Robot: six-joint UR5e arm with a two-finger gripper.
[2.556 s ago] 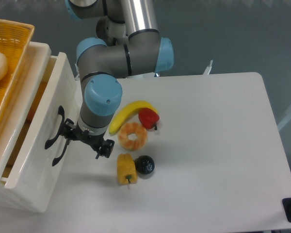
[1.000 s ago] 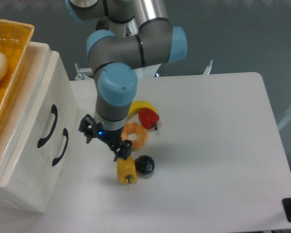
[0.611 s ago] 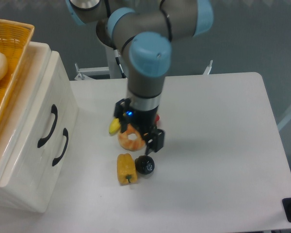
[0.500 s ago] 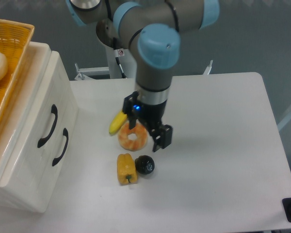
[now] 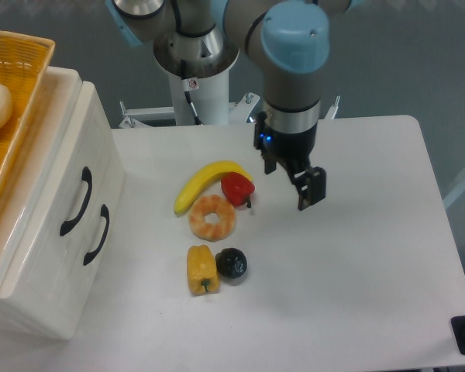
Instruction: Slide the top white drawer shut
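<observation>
The top white drawer (image 5: 58,174) sits flush in the white cabinet at the left, its black curved handle (image 5: 77,201) facing the table. Just below it is the lower drawer front with its own black handle (image 5: 98,234). My gripper (image 5: 291,176) hangs over the table to the right of the fruit, well away from the cabinet. It is open, with nothing between its fingers (image 5: 313,188).
An orange woven basket (image 5: 8,108) rests on top of the cabinet. On the table lie a banana (image 5: 205,182), a red pepper (image 5: 237,188), a doughnut-shaped ring (image 5: 211,218), a yellow pepper (image 5: 201,269) and a dark round fruit (image 5: 232,263). The robot's base (image 5: 194,74) stands behind.
The top drawer, pulled out at first, now sits flush in the cabinet. My gripper has left the drawer front and moved right and back across the fruit.
</observation>
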